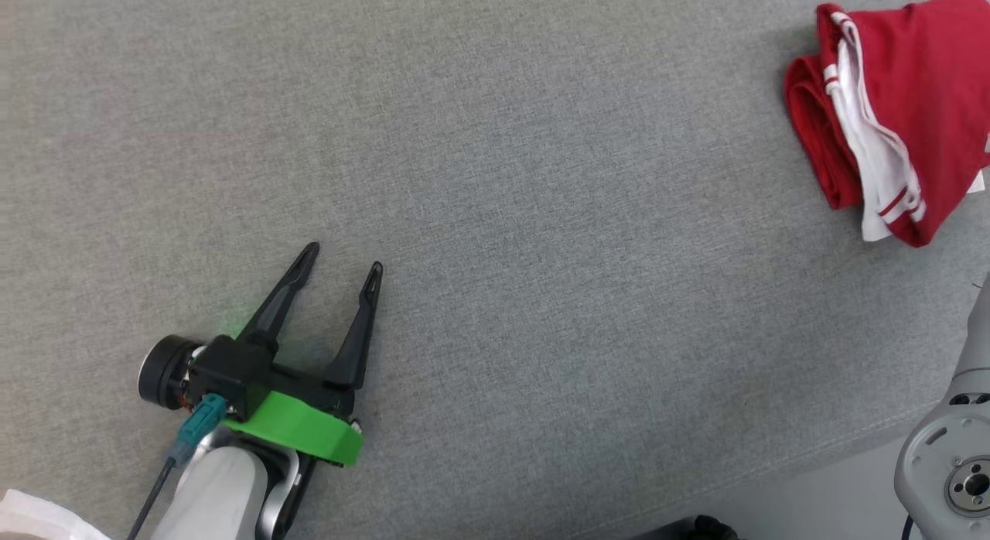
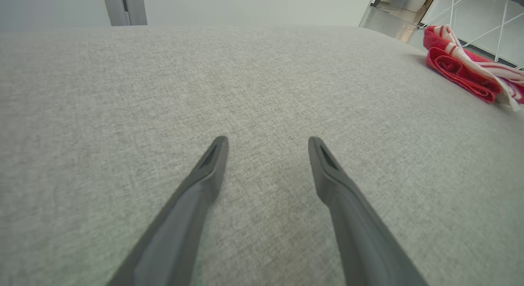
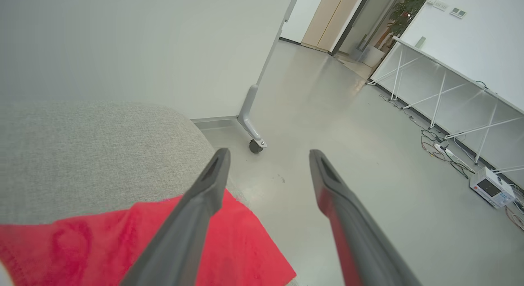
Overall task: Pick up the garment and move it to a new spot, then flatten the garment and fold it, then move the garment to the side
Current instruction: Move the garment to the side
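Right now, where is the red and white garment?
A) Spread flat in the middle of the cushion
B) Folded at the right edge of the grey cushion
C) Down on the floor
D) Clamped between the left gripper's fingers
B: the folded red and white garment lies at the right edge of the grey cushion, far from the open left gripper, whose fingers have nothing between them.
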Controlling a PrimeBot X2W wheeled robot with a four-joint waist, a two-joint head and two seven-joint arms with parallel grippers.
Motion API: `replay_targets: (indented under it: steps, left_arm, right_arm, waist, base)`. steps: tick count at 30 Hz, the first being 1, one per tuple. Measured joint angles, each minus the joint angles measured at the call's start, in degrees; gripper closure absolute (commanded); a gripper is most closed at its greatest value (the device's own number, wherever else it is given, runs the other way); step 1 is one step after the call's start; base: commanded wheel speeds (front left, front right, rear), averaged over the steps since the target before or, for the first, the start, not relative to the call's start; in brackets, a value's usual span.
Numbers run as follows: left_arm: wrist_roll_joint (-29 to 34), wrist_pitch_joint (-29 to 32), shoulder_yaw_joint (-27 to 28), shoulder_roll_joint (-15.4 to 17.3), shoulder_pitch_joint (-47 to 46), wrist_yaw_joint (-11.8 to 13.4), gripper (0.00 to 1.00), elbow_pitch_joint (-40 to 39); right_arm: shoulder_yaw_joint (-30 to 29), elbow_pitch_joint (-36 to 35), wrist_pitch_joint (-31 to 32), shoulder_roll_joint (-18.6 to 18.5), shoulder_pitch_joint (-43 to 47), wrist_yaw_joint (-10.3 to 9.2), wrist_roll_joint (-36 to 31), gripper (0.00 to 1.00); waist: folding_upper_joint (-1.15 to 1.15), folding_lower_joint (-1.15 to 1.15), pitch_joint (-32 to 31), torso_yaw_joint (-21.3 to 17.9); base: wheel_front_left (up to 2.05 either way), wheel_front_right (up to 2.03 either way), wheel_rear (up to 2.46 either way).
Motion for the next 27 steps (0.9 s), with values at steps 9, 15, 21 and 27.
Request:
replay_targets:
  steps: [9,15,21,27]
  left_arm:
    - [1.1,0.1,6.9,-3.6,1.3,0.0,0.00,3.8]
    - [2.5,0.1,14.6,-5.5,2.1,0.0,0.00,6.0]
    - [4.2,0.1,19.5,-6.9,2.4,0.0,0.00,7.6]
    - [5.6,0.1,21.9,-8.3,3.6,0.0,0.00,8.7]
  right_arm:
    - [15.5,2.9,-3.8,0.0,-0.9,0.00,10.7,0.00]
    - [29.6,-2.6,-3.8,0.0,6.1,0.00,25.7,0.00]
    - [39.3,-6.0,-3.8,0.0,13.4,0.00,35.8,0.00]
    - [45.6,-7.6,-3.8,0.0,21.9,0.00,42.2,0.00]
  waist:
    - [0.00,0.00,-5.9,1.0]
    - [0.00,0.00,-10.2,2.6]
    - [0.00,0.00,-13.7,5.1]
    - [0.00,0.00,-16.4,7.5]
  base:
    - [0.00,0.00,0.00]
    - [0.00,0.00,0.00]
    - [0.00,0.00,0.00]
    - [0.00,0.00,0.00]
